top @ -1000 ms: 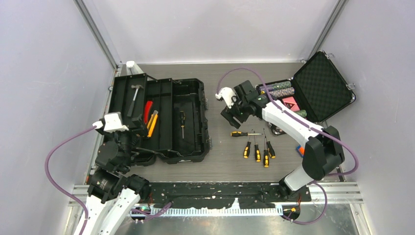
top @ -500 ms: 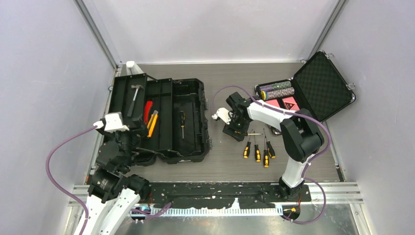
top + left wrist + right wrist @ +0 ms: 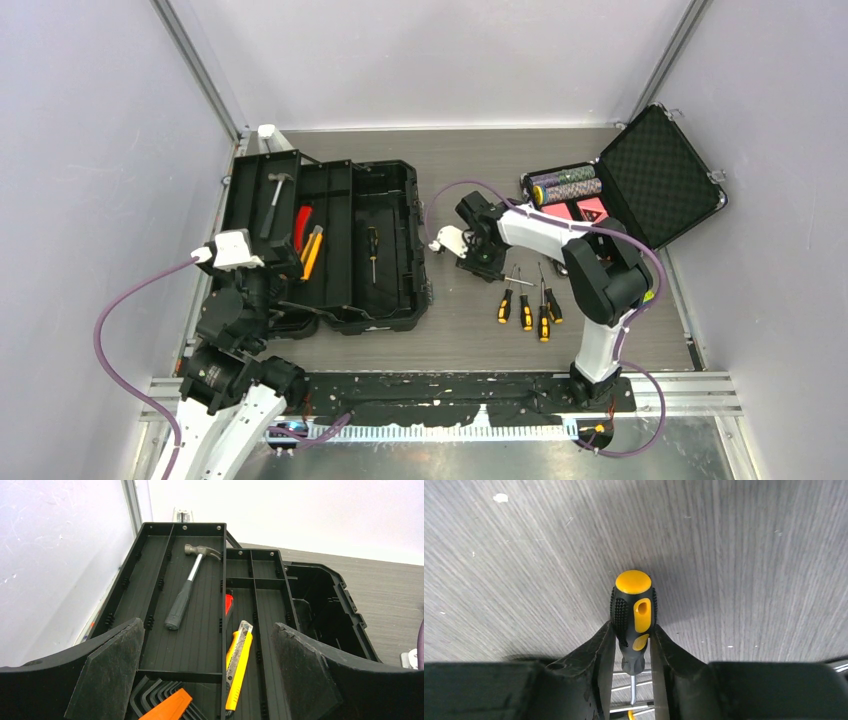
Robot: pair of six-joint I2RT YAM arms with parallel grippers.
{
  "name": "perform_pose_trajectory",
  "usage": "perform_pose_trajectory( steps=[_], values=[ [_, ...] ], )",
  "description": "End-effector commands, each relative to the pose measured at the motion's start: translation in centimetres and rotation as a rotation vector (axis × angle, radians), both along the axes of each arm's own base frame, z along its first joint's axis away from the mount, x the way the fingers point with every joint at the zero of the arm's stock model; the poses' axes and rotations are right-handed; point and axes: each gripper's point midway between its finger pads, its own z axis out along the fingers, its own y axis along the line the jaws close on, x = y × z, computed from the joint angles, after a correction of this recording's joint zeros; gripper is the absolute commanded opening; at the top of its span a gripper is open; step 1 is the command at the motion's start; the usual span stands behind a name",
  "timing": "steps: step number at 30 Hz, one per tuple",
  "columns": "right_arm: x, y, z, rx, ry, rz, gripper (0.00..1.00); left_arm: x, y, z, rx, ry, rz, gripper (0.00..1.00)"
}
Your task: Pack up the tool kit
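The tool kit's black toolbox (image 3: 415, 250) lies open at the left of the table. A hammer (image 3: 274, 200) (image 3: 187, 592), red pliers (image 3: 302, 225), a yellow knife (image 3: 238, 660) and one screwdriver (image 3: 372, 252) lie inside it. My left gripper (image 3: 272, 265) (image 3: 207, 630) hangs open over the near end of the tray, holding nothing. Low on the table right of the toolbox, my right gripper (image 3: 483, 262) (image 3: 633, 635) is shut on the black-and-yellow handle of a screwdriver (image 3: 633, 615), whose shaft (image 3: 522, 272) points right. Several more screwdrivers (image 3: 527, 305) lie just in front.
A smaller foam-lined black case (image 3: 650, 175) with poker chips stands open at the back right. An orange holder of hex keys (image 3: 160, 700) sits in the tray under my left gripper. White walls enclose the table on three sides.
The right gripper swung down from beside the chip case to the table. It closed on the screwdriver handle. The left arm has not moved.
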Motion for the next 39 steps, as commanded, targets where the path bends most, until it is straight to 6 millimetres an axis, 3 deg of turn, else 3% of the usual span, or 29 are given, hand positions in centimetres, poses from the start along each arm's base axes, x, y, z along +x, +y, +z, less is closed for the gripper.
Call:
perform_pose_trajectory(
  steps=[1,6,13,21,24,32,34,36,39],
  values=[
    [2.9,0.0,0.0,-0.048,-0.092,0.039,0.29,0.3,0.0,1.1,-0.008,-0.044,0.002,1.0],
    [6.0,0.4,3.7,-0.031,-0.235,0.011,0.2,0.4,-0.1,1.0,-0.007,-0.042,0.0,1.0],
    [8.9,3.2,12.2,0.163,-0.405,-0.132,0.13,0.3,0.0,1.1,-0.009,-0.047,0.001,1.0],
    [9.1,6.8,21.3,0.513,-0.429,-0.518,0.08,0.3,0.0,1.2,-0.01,-0.048,0.001,1.0],
    [7.9,10.2,23.7,0.715,-0.276,-0.665,0.05,0.2,-0.1,1.2,-0.011,-0.049,-0.002,1.0],
    [4.6,20.0,26.2,1.059,0.041,-0.804,0.05,0.2,0.1,1.2,-0.01,-0.051,0.007,1.0],
    [4.0,22.4,25.8,1.082,0.094,-0.81,0.06,0.1,0.2,1.2,-0.009,-0.051,0.009,1.0],
    [3.3,25.1,24.0,1.066,0.138,-0.812,0.07,0.1,0.2,1.2,-0.01,-0.053,0.01,1.0],
    [3.6,26.9,21.6,1.037,0.16,-0.855,0.08,0.0,0.3,1.3,-0.009,-0.056,0.015,1.0]
  ],
)
